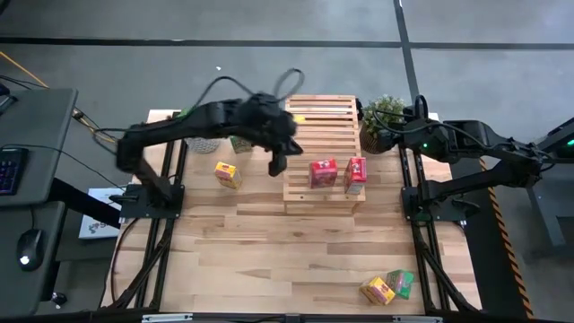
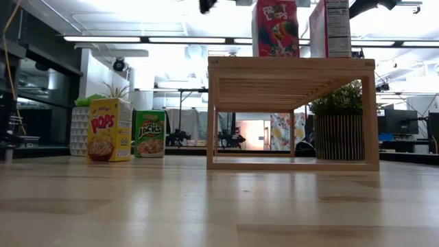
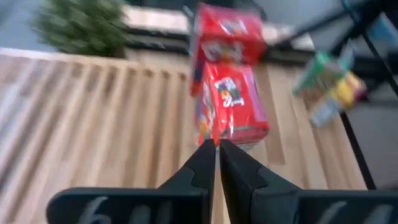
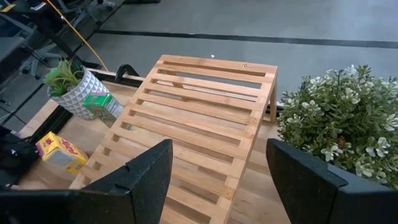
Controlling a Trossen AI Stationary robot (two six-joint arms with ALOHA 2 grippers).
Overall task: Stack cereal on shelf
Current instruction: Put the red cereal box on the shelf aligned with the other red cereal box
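The shelf [image 1: 323, 152] is a light slatted wooden rack standing mid-table. Two red cereal boxes [image 1: 323, 172] [image 1: 355, 175] stand upright on its near end, and the low view shows them on its top [image 2: 274, 27]. My left gripper [image 1: 277, 165] hangs shut and empty above the shelf's left edge; in its wrist view the shut fingers [image 3: 217, 149] point at the nearer red box [image 3: 233, 106]. A yellow box [image 1: 227, 173] and a green box [image 1: 240, 144] stand on the table left of the shelf. My right gripper [image 4: 217, 155] is open, held high at the shelf's far right corner.
A yellow box [image 1: 378, 289] and a green box [image 1: 401, 283] lie near the table's near right corner. A dark potted plant [image 1: 384, 121] stands at the shelf's far right, and a white potted plant [image 4: 78, 87] at the far left. Bare tabletop [image 1: 269, 251] lies in front of the shelf.
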